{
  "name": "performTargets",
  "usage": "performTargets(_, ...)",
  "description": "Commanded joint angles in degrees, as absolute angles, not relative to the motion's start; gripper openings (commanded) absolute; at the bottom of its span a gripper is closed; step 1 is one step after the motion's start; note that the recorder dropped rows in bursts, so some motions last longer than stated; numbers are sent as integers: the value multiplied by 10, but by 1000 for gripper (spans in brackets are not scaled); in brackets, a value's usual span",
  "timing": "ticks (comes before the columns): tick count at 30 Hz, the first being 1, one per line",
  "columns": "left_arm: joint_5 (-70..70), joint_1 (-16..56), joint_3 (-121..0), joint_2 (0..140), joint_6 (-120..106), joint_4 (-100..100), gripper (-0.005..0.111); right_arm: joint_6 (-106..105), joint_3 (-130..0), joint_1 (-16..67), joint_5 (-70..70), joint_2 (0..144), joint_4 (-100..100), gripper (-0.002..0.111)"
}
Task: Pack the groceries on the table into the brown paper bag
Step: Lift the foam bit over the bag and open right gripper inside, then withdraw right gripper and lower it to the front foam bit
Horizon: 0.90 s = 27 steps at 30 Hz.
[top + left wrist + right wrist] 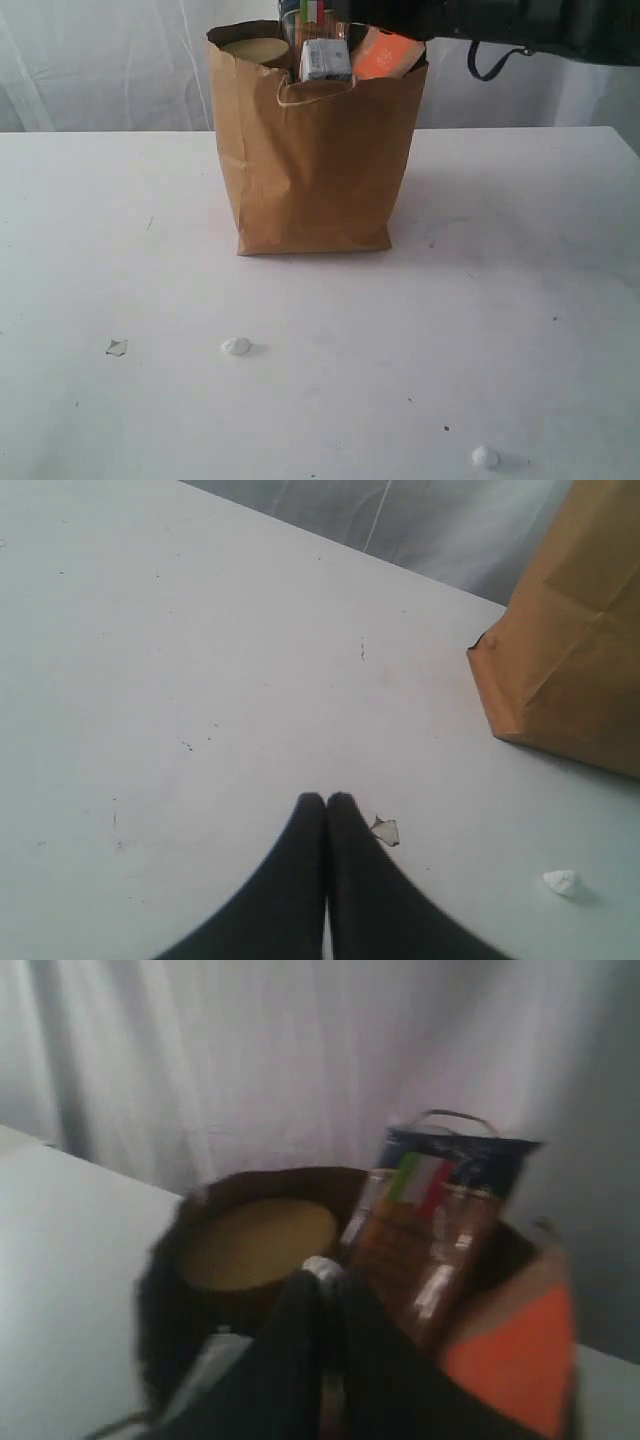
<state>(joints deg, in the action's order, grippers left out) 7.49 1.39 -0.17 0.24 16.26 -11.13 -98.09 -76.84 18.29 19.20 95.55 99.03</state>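
The brown paper bag (310, 170) stands upright on the white table (520, 300) with groceries showing above its rim. They are a gold-lidded jar (255, 48), a white-blue carton (325, 60), an orange-labelled pouch (388, 55) and the dark spaghetti packet (312, 12). My right arm (480, 20) reaches over the bag's mouth. In the blurred right wrist view my right gripper (325, 1275) is shut just above the contents, between the gold lid (258, 1242) and the spaghetti packet (435, 1230); nothing is clearly held. My left gripper (326, 798) is shut and empty, held well above the bare table left of the bag (575, 630).
Two small white crumbs (236, 346) (484, 457) and a clear scrap (117, 347) lie on the table in front of the bag. The scrap (385, 830) lies well away from my left fingertips. A white curtain hangs behind the table.
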Motion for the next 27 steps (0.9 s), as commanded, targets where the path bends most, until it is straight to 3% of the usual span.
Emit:
performTargets(1, 74, 13, 0, 0, 166, -117, 0, -998, -777, 182, 80, 982, 999, 0)
performTargets(6, 74, 13, 0, 0, 166, -117, 0, -999, -781, 182, 140, 995, 999, 0)
performTargets(15, 74, 13, 0, 0, 166, -117, 0, -1018, -782, 182, 149, 995, 999, 19)
performTargets(21, 74, 13, 0, 0, 166, -117, 0, -1018, -782, 182, 147, 990, 999, 22)
performTargets(27, 74, 13, 0, 0, 166, -117, 0, -1016, -758, 182, 12, 911, 999, 21)
